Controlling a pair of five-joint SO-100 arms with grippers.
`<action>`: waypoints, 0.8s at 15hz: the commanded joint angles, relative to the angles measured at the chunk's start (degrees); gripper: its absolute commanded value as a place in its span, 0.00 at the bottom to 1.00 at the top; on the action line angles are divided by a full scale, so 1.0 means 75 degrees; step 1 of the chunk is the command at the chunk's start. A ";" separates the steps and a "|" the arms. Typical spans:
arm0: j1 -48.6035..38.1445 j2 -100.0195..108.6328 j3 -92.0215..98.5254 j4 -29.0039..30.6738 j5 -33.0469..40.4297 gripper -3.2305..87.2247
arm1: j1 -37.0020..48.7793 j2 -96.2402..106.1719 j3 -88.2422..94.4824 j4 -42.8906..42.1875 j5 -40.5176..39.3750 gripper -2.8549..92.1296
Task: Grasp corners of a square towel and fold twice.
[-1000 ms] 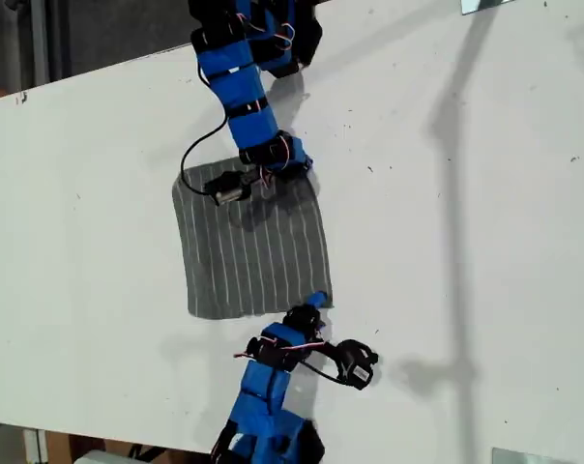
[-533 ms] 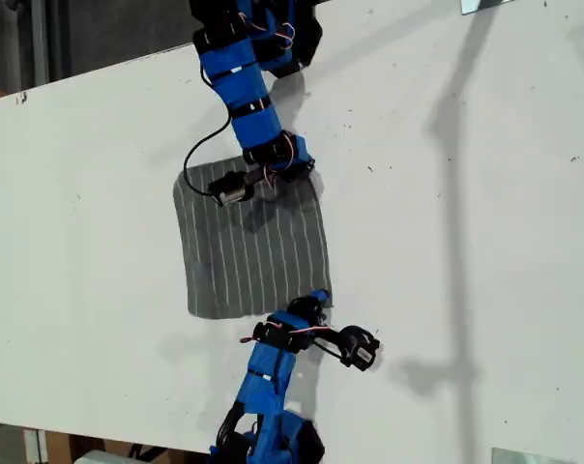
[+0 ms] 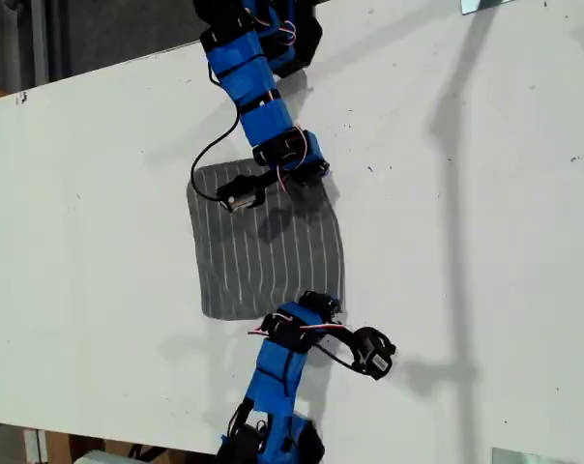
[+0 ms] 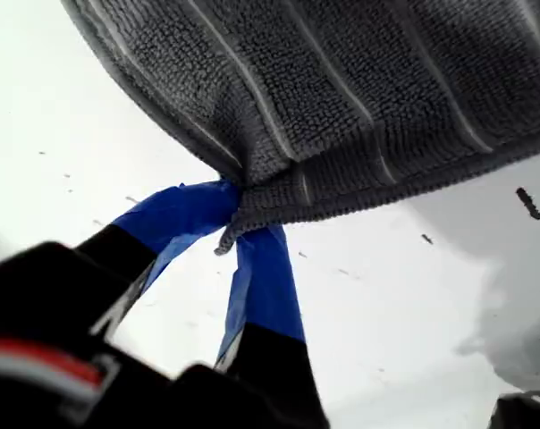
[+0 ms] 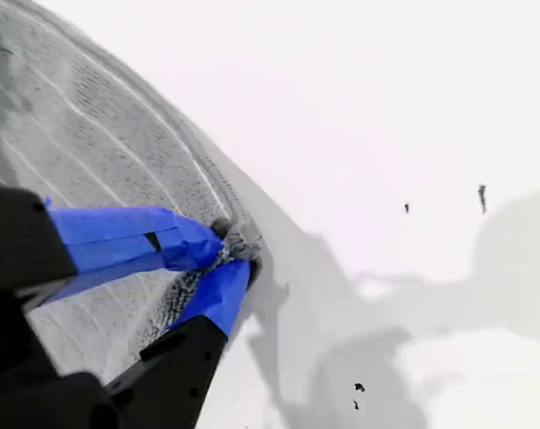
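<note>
Both wrist views show fingers (image 4: pixel 252 259) pinching towel (image 3: pixel 263 246) corners (hidden outside).

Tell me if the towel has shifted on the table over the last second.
Yes. The towel has slid toward the exterior view's right, judged against the table specks, which stayed put.

The table (image 3: pixel 485 251) lay bare all around the towel (image 3: pixel 263 246), widest toward the exterior view's right. Two arms crowded the towel's far and near edges, and a black cable (image 3: pixel 207 159) looped beside its far corner toward the exterior view's left.
</note>
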 commanded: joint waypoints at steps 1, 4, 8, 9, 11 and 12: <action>0.0305 0.0352 -0.2098 0.1840 0.0012 0.03 | -0.0223 0.0527 -0.1711 0.1219 0.0164 0.03; -0.0352 0.1898 -0.1523 0.2285 0.0633 0.03 | 0.0703 0.1453 -0.1910 0.1641 -0.0270 0.03; -0.2941 0.4781 0.0727 0.2367 0.1770 0.03 | 0.3059 0.2309 -0.3129 0.1418 -0.2109 0.03; -0.3832 0.5156 0.0891 0.2367 0.2355 0.03 | 0.3727 0.2133 -0.3469 0.1383 -0.2520 0.03; -0.5438 0.5063 0.0586 0.2355 0.3609 0.03 | 0.4945 0.1805 -0.3750 0.1125 -0.3176 0.03; -0.6094 0.4676 0.0363 0.2309 0.4160 0.03 | 0.5426 0.1629 -0.3855 0.1043 -0.3445 0.03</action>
